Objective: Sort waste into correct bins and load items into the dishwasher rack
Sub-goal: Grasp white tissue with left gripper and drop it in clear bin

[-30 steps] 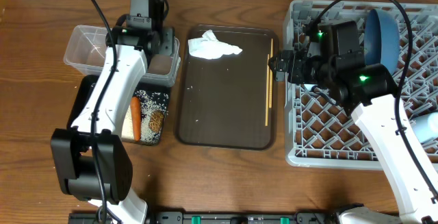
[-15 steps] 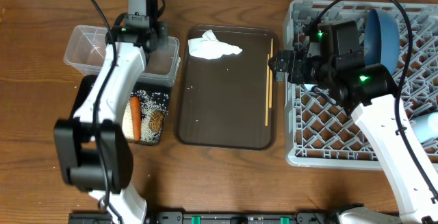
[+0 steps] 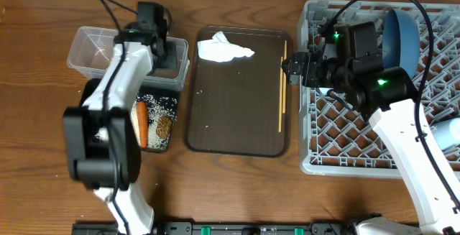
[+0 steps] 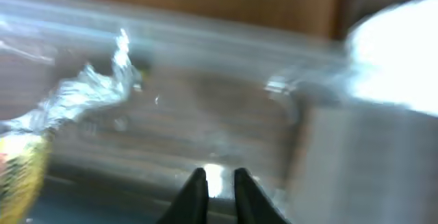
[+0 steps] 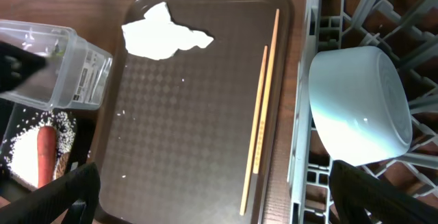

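My left gripper point(image 3: 167, 54) hangs over the right end of the clear tub point(image 3: 90, 48). Its jaws point(image 4: 219, 177) stand almost together with nothing between them. A crumpled silvery wrapper with a yellow packet point(image 4: 68, 101) lies inside the tub. The white wrapper point(image 3: 223, 49) and the chopsticks point(image 3: 282, 84) lie on the brown serving tray point(image 3: 237, 131). The black tray point(image 3: 97, 91) holds the carrot point(image 3: 142, 122), the brown lump point(image 3: 164, 127) and rice point(image 3: 162, 104). My right gripper point(image 3: 296, 68) is open at the rack's point(image 3: 345, 134) left edge, above the chopsticks point(image 5: 263, 107). The white bowl point(image 5: 359, 107) with the blue inside sits in the rack.
A small cup with a blue inside point(image 3: 449, 133) lies at the rack's right edge. Bare wooden table point(image 3: 237, 185) runs along the front. The left arm's links cross over the black tray.
The left gripper went from open to nearly shut and came down over the tub's right end. The right arm has not moved.
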